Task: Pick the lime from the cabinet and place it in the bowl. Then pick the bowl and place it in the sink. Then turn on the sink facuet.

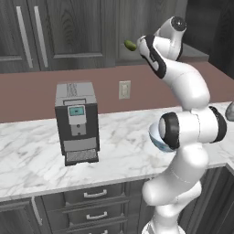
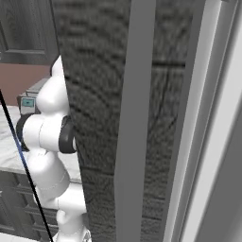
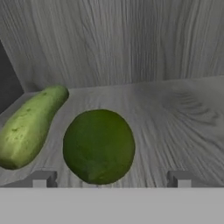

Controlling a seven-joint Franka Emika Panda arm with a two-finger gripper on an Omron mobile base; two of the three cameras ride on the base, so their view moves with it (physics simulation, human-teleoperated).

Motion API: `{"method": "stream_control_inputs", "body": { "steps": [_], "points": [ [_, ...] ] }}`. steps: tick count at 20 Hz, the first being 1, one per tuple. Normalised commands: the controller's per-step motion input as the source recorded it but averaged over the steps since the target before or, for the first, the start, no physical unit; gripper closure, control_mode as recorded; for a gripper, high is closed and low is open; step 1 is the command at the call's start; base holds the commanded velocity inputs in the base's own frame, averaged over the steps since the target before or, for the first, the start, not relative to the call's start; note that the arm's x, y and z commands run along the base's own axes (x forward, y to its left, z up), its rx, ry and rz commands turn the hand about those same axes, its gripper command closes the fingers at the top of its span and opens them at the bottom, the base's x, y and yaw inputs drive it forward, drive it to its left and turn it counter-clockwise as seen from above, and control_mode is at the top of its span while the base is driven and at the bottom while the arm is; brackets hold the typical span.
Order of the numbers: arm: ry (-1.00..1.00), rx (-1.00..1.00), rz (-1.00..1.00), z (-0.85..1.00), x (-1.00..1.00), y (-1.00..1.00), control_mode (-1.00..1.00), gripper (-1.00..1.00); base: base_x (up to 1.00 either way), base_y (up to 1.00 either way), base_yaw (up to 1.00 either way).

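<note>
My gripper (image 3: 111, 178) is spread wide around the lime (image 3: 98, 146); off-center closing could roll it into the cucumber (image 3: 29, 124) beside it.

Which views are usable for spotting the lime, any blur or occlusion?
Hand view: sharp, evenly lit, lime centred, elongated fruit beside it. Right base view: blocked by a close, blurry cabinet door. Left base view: soft, arm covers the cabinet opening.
</note>
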Motion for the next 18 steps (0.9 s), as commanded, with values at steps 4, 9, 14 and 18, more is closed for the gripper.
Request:
{"method": "stream_control_inputs", "body": {
  "steps": [4, 9, 14, 18],
  "points": [
    [0.00, 0.00, 0.00, -0.05, 0.37, 0.00, -1.00, -1.00, 0.00, 0.00, 0.00],
    [0.00, 0.00, 0.00, -0.01, 0.20, 0.00, -1.00, -1.00, 0.00, 0.00, 0.00],
    [0.00, 0.00, 0.00, -0.02, -0.01, 0.00, -1.00, 1.00, 0.00, 0.00, 0.00],
    [-0.12, 0.00, 0.00, -0.01, -0.67, 0.00, -1.00, 1.00, 0.00, 0.00, 0.00]
  ]
}}
